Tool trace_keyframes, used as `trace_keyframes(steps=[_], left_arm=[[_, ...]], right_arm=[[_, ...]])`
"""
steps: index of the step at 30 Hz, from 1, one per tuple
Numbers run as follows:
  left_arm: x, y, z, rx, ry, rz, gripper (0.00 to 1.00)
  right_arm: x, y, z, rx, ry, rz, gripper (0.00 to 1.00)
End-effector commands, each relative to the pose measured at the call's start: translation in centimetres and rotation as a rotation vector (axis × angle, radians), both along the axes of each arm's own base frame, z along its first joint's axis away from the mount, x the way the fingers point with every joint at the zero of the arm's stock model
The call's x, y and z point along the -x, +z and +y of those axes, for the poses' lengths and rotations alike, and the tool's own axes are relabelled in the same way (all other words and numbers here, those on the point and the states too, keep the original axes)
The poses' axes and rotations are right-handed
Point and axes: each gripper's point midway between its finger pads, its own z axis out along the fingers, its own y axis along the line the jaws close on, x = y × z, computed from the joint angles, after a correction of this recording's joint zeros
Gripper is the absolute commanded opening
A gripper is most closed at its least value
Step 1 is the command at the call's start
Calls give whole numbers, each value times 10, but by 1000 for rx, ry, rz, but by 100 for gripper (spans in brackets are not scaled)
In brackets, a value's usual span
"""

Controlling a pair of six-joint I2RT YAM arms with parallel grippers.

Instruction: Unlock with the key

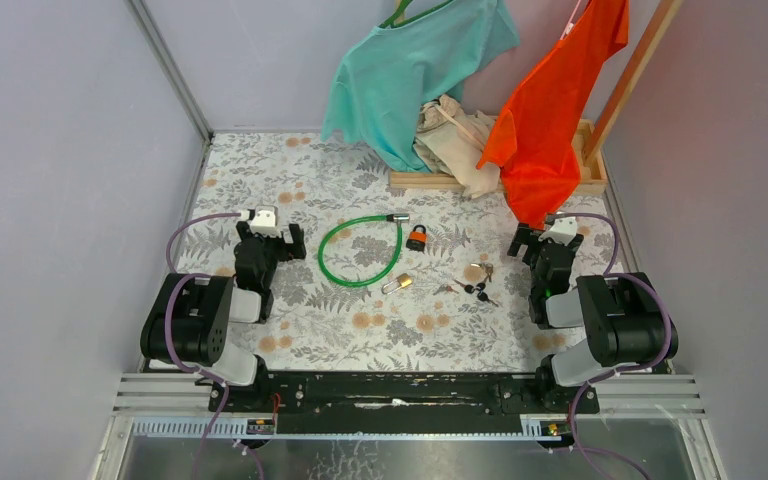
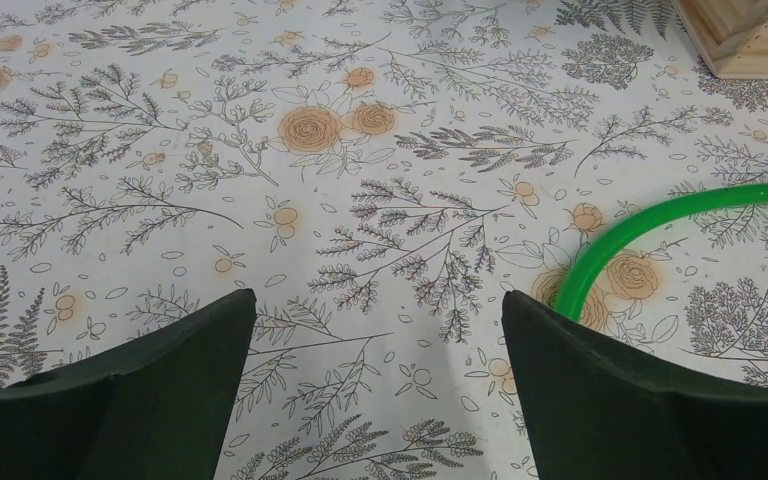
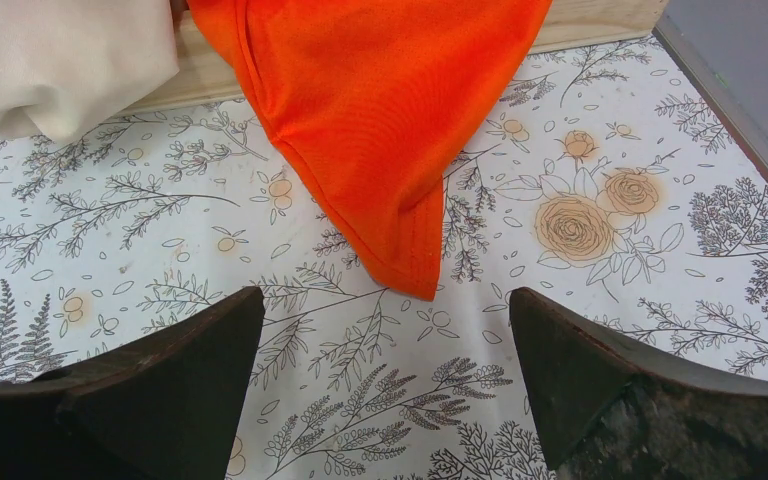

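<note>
- where's the key [image 1: 476, 291] lying?
- loose on the flowered table [image 1: 310, 335], black head, huddled with its twin. nothing is touching it.
- and the right gripper [image 1: 533, 240]?
- from above, the key sits between seven and eight o'clock of it, near but apart. its fingers [image 3: 160, 390] are spread wide with nothing between them, and the lower part of the orange shirt [image 3: 380, 120] shows ahead of them at twelve.
- the left gripper [image 1: 280, 235]?
- also spread and empty. the key is well apart from it, at about four o'clock. the green cable [image 2: 615, 238] curves in by its right finger at two o'clock.
- the orange padlock [image 1: 417, 238]?
- lying at the cable's end, between ten and eleven o'clock of the key, near it but not touching.
</note>
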Motion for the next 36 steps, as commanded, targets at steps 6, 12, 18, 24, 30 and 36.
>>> trace_keyframes(steps=[6, 12, 18, 24, 30, 36], left_arm=[[-9, 20, 7, 7, 34, -76, 100], [-8, 20, 6, 9, 30, -81, 100], [-16, 43, 12, 7, 60, -66, 100], [-20, 40, 9, -57, 12, 231, 100], [-15, 51, 18, -128, 19, 376, 100], [-9, 74, 13, -125, -27, 348, 100]], right_arm=[[-4, 16, -14, -11, -89, -72, 99], [-3, 20, -18, -10, -112, -84, 99], [-10, 49, -13, -4, -118, 14, 99], [-7, 79, 11, -167, -62, 110, 99], [5, 111, 10, -437, -237, 102, 99], [25, 99, 72, -466, -30, 258, 100]])
